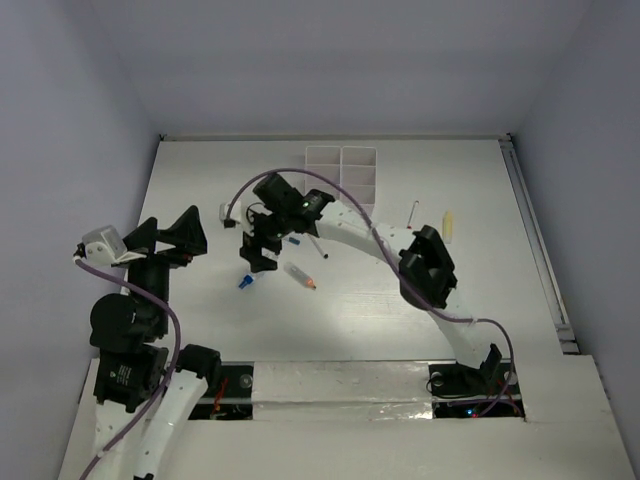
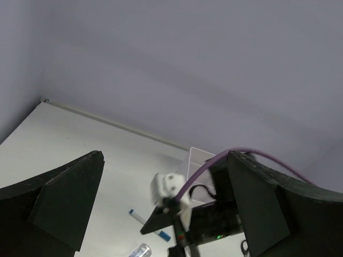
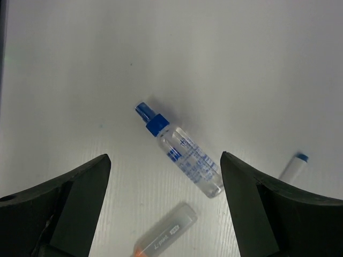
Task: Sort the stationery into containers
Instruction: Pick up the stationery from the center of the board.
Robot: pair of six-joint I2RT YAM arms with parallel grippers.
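On the surface (image 1: 480, 290) you have one white organiser tray (image 1: 342, 165). Count three pens: one blue-capped pen (image 3: 293, 167), one black-tipped pen (image 1: 319, 249), one red-capped pen (image 1: 413, 213). You also have one clear spray bottle (image 3: 190, 160), one orange-capped tube (image 3: 163, 236), one yellow item (image 1: 448, 225) and one small white item (image 1: 225, 212) whose kind cannot be told.

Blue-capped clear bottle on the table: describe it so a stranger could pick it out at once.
On the white table, find the open right gripper, left of centre. The bottle lies flat just beneath it. It alone is clear with blue print and a blue cap; the neighbouring tube has an orange end, the pen is thin and white.
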